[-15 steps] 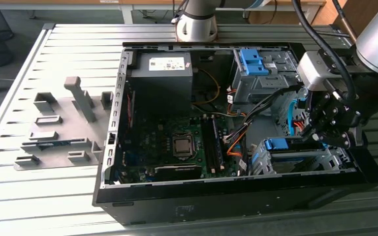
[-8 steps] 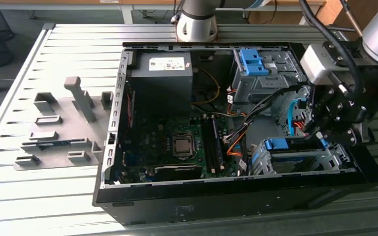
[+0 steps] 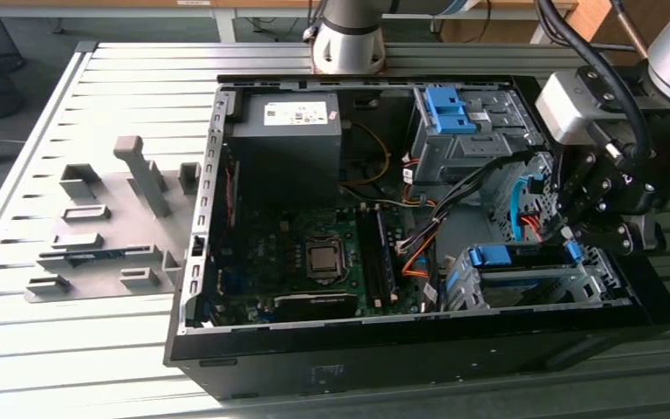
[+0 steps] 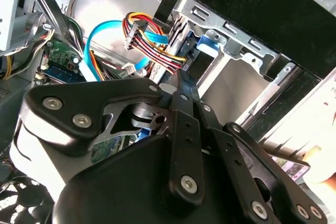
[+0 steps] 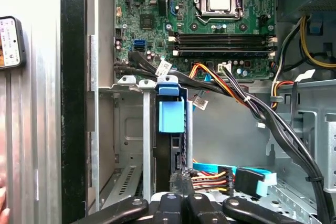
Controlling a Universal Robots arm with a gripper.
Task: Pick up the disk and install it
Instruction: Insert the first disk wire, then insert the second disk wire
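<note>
- A pale slatted metal counter [image 3: 79, 349] takes up most of the exterior view, lower left to upper right.
- A black tower computer case [image 3: 428, 353] lies on its side on the counter with the side panel off. It covers the middle and right of the exterior view.
- A dark power-supply box with a white sticker [image 3: 283, 148] sits in the case's upper-left part.
- A green motherboard [image 3: 300, 253] lies below that box; in the first wrist view [image 5: 210, 30] its processor socket and memory slots show.
- A grey moulded fixture tray [image 3: 102, 253] rests on the counter at the exterior view's left, apart from the case.
- A bare-metal drive cage [image 3: 539, 284] stands in the case's lower right corner.
- The disk, a hard drive with a blue plastic handle [image 3: 509, 255], sits inside this cage, seen edge-on in the first wrist view [image 5: 171, 114]; the handle also shows in the second wrist view [image 4: 207, 43].
- The black gripper [image 3: 574, 236] hangs just above the cage at the exterior view's right. In the second wrist view [image 4: 182, 74] it is clenched, with nothing seen between its fingers, and its tip is near the blue handle.
- A bundle of orange, red and yellow wires [image 5: 210, 177] lies just beside the gripper.
</note>
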